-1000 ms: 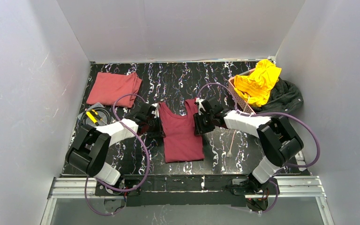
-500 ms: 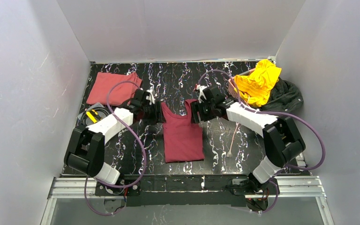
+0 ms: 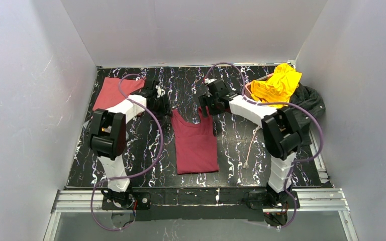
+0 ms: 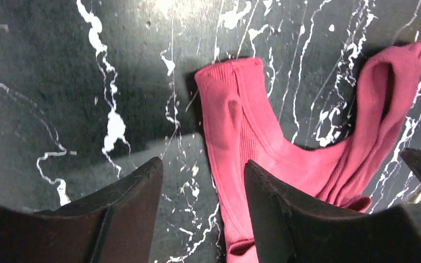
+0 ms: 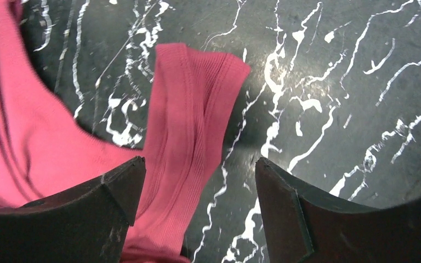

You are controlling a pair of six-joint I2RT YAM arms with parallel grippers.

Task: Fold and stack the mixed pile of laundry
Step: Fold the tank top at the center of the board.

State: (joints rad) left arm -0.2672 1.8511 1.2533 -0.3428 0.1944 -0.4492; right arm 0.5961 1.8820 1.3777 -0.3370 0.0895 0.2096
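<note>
I'm holding my left gripper [image 4: 203, 164] with the fingers partly open and nothing between them. It's pointing down at the left-side shoulder strap of the dark maroon garment [image 3: 196, 143]. My right gripper [image 5: 200, 161] is spread wide and empty, and it's hovering over the other strap. I can't tell from the wrist views whether either fingertip is touching the cloth.

The maroon garment is lying flat on the black marbled table [image 3: 231, 150], mid-table between my two arms. Its straps are pointing toward the far wall and its hem is toward my bases. Both straps are creased and curled over with their ends a bit splayed outward.

The salmon-red garment [image 3: 111, 93] is sitting folded at the far left, partly behind my left arm. The bright yellow garment [image 3: 279, 85] is sitting bunched at the far right corner. The charcoal-black garment [image 3: 309, 103] is crumpled right beside it against the wall. A thin cream cord [image 3: 251, 145] is trailing on the table near my right arm.
</note>
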